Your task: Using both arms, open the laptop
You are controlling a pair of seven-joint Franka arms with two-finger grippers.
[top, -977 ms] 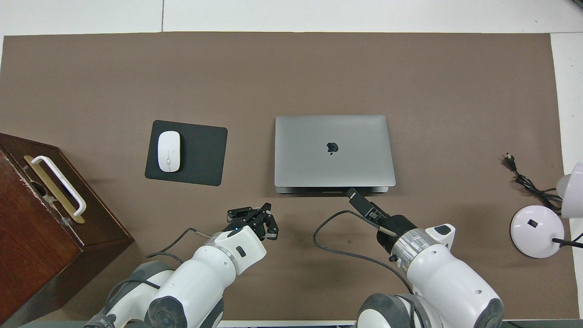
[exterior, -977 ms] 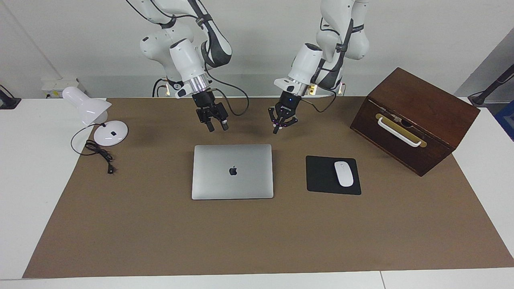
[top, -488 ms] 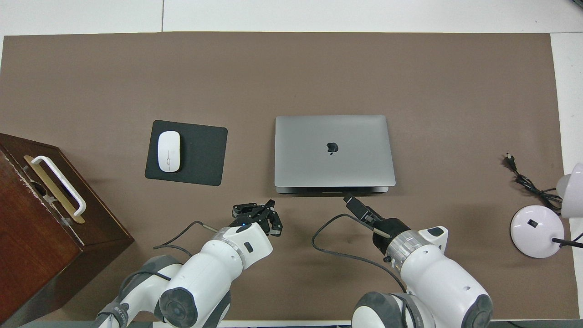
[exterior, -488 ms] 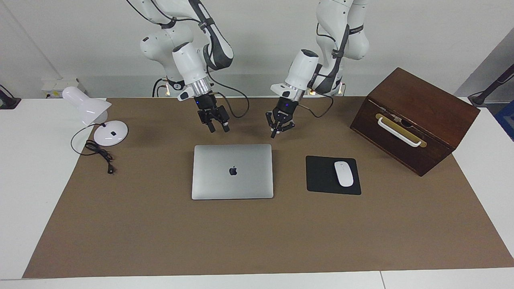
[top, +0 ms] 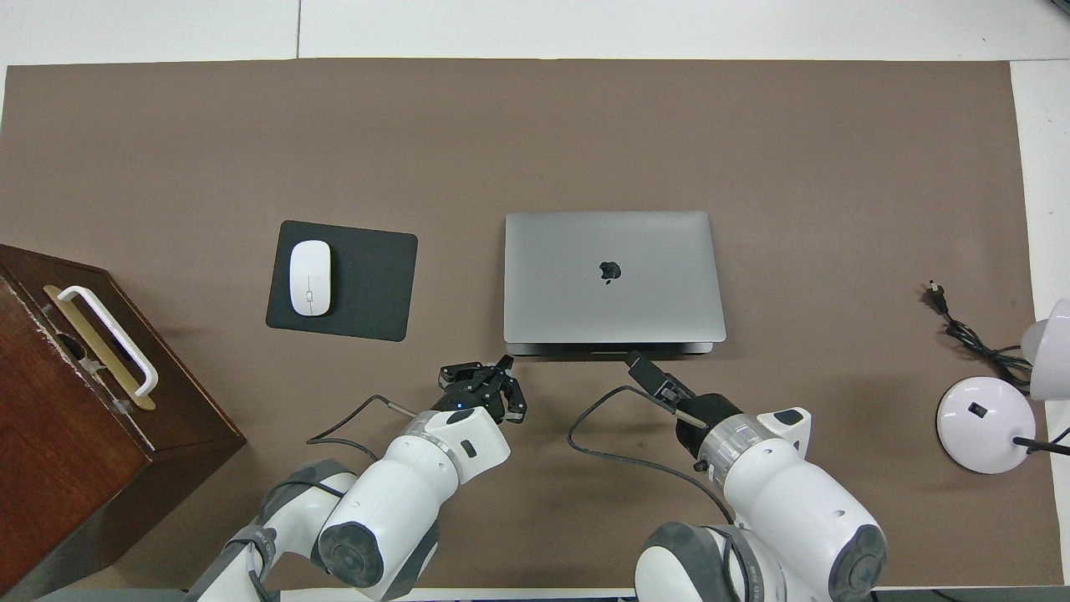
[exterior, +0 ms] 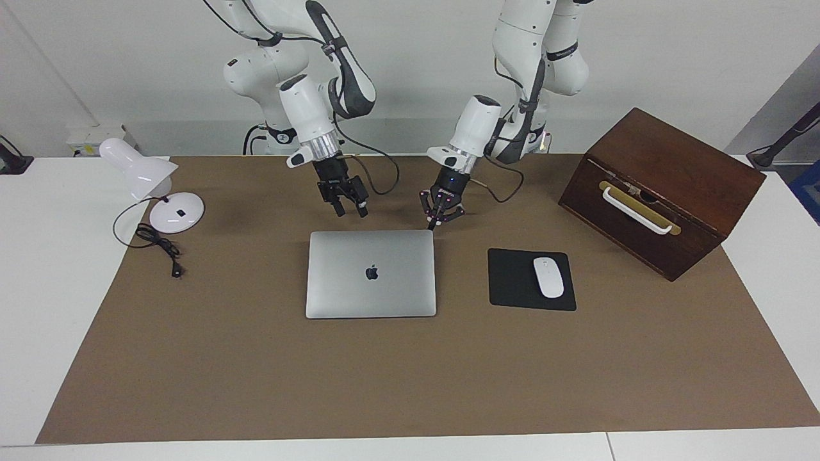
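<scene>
On the worktop (exterior: 256, 378): brown mat, largest thing, unchanged.
Laptop (exterior: 371, 274): mid-mat, lid down, unmoved.
Right pincer (exterior: 350, 209): fingers parted, empty; lower than before, over the mat by the laptop's edge nearer the robots.
Left pincer (exterior: 433, 224): fingertips together, empty; dropped to the laptop's corner toward the left arm's end.

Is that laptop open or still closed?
Closed. The laptop lies flat on the brown mat, its logo lid facing up, with no keys or screen showing.
</scene>
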